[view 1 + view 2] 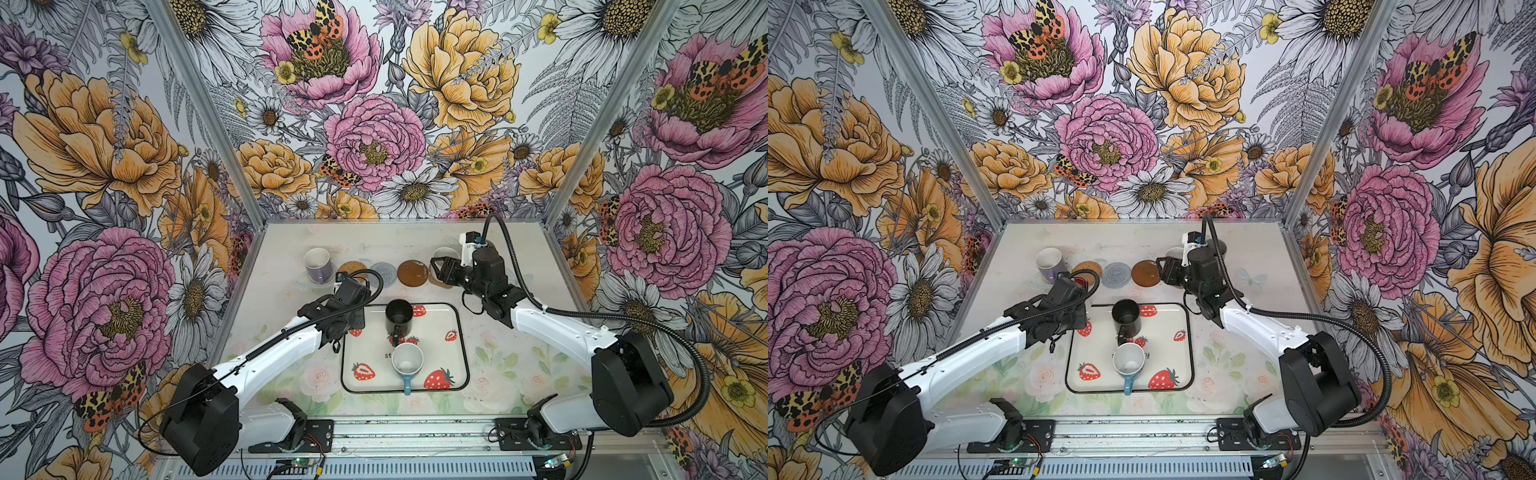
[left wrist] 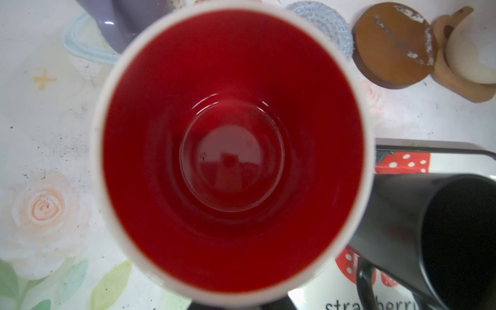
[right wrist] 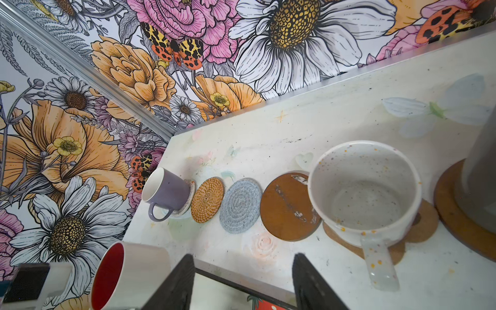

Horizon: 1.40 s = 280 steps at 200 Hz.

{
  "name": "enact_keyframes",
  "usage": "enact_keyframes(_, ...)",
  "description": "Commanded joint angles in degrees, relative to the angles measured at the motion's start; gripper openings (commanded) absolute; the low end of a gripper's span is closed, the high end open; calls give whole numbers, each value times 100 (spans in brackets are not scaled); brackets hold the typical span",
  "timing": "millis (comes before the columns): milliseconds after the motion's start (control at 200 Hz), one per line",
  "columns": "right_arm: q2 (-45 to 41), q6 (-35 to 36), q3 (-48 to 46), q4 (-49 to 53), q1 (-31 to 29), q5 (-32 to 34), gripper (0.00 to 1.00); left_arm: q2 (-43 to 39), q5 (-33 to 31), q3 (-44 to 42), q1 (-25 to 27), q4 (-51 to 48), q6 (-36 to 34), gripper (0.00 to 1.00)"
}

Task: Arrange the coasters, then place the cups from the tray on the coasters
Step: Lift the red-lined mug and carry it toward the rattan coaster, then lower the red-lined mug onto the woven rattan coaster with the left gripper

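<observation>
The coasters are lying in a row along the far edge of the tabletop, but the arranging of the mugs isn't done yet. Three cups are already sitting on mats. The lilac mug (image 3: 166, 193) is resting on the clear beaded coaster (image 3: 190, 193) toward the far left corner. The speckled mug (image 3: 365, 188) is sitting on the paw-shaped coaster (image 3: 424, 222), and the tall grey mug (image 3: 480, 174) is standing on a brown disc (image 3: 456, 214) toward the far right.

Between them, the rattan coaster (image 3: 207, 200), the grey spiral coaster (image 3: 240, 205) and the other brown disc (image 3: 288, 206) are lying bare.

The left gripper (image 2: 236, 306) appears to be carrying the red-inside mug (image 2: 233, 150) on narrow jaws, off the tray's far left corner and near the rattan coaster. Where exactly the jaws are gripping it is hidden.

The right gripper (image 3: 241, 281) is hovering with its jaws apart and holding nothing, just beside the bare brown disc.

The black mug (image 1: 399, 318) and the light blue mug (image 1: 407, 363) are waiting on the tray (image 1: 461, 340), mid-tabletop toward the front edge. By my reckoning, three placements are left, the one in hand being the nearest to finished.
</observation>
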State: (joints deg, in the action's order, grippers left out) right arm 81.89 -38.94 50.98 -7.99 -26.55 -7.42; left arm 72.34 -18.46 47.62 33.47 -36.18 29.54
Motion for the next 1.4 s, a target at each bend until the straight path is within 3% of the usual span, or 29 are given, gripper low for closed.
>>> enact_keyframes(0, -94, 132, 105, -54, 69, -29, 60, 65, 50, 391, -188, 599, -304, 0)
enact_keyframes(706, 135, 235, 183, 61, 211, -128, 61, 1829, 497, 1799, -1053, 1483, -565, 0)
enact_keyframes(1396, 440, 252, 245, 52, 378, -304, 60, 2987, 607, 2483, -1312, 1524, -582, 0)
